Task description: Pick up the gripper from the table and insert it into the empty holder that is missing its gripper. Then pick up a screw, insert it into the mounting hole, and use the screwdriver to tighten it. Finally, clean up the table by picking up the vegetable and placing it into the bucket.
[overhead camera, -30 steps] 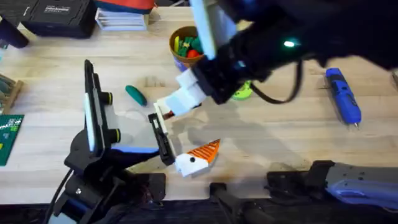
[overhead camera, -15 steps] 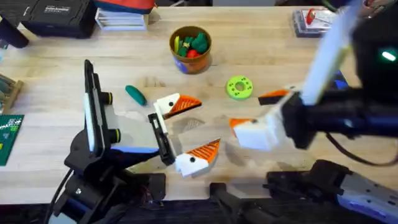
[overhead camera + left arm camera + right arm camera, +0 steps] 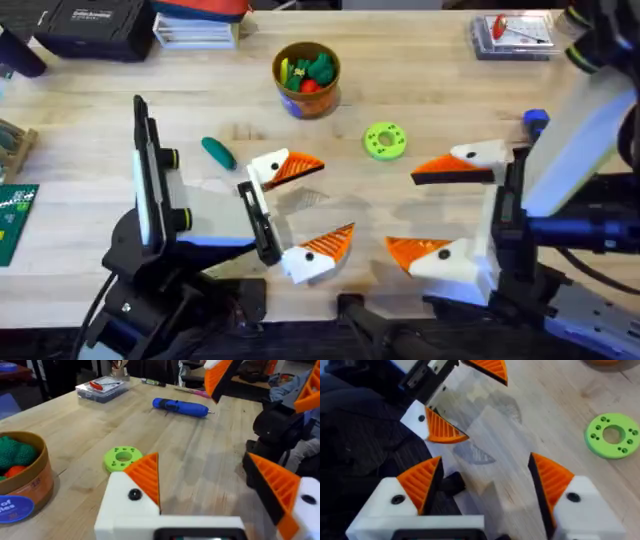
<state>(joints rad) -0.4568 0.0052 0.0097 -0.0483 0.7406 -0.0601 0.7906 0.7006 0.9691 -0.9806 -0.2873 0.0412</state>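
Note:
The orange ribbed gripper [image 3: 300,166] sits in the white holder [image 3: 266,170] on the black bar [image 3: 259,222] of my left gripper [image 3: 325,200]. That left gripper is open, with its second orange finger nearer the front. My right gripper [image 3: 402,210] stands open and empty to the right of it, fingers pointing left. The teal vegetable [image 3: 218,152] lies on the table left of the holder. The brown bucket [image 3: 306,92] stands at the back with toys inside. The blue screwdriver [image 3: 180,406] lies at the far right, partly hidden behind my right arm in the overhead view.
A green disc with holes [image 3: 385,140] lies between bucket and right gripper. A clear box [image 3: 510,32] sits at the back right. A black case [image 3: 92,25] and a stack of papers stand at the back left; a green circuit board [image 3: 15,222] is at the left edge.
My right arm drew back from the upper holder to the right front, its gripper open. The orange gripper piece stays in the holder. The left arm has not moved.

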